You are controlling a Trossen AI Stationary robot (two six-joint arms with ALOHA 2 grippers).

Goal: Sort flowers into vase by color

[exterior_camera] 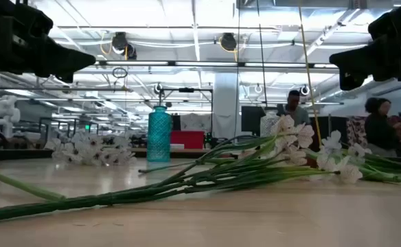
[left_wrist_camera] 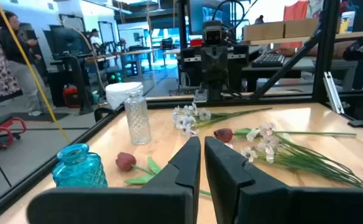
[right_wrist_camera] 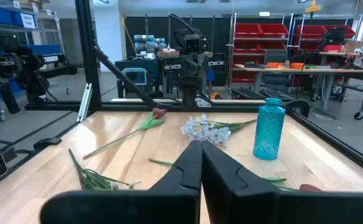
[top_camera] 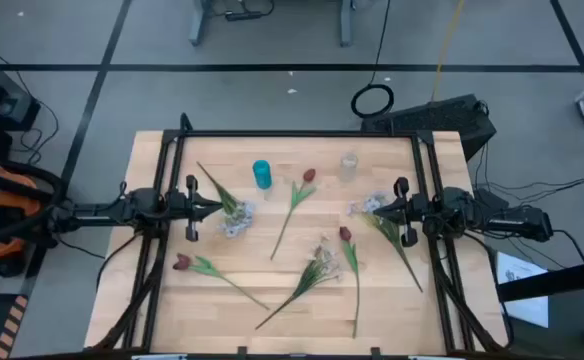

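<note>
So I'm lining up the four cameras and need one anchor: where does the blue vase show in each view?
High view: the blue vase stands near the table's far edge, left of the clear vase.
Low view: upright left of centre, behind the stems.
Left wrist view: lower left corner.
Right wrist view: right of centre.
Shared landmark: the clear vase, which also shows in the left wrist view.

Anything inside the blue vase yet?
From above, the blue vase shows its side and top, with no stem in it. All flowers lie on the table. The clear vase looks empty too. The blue vase's bottom is hidden.
</note>
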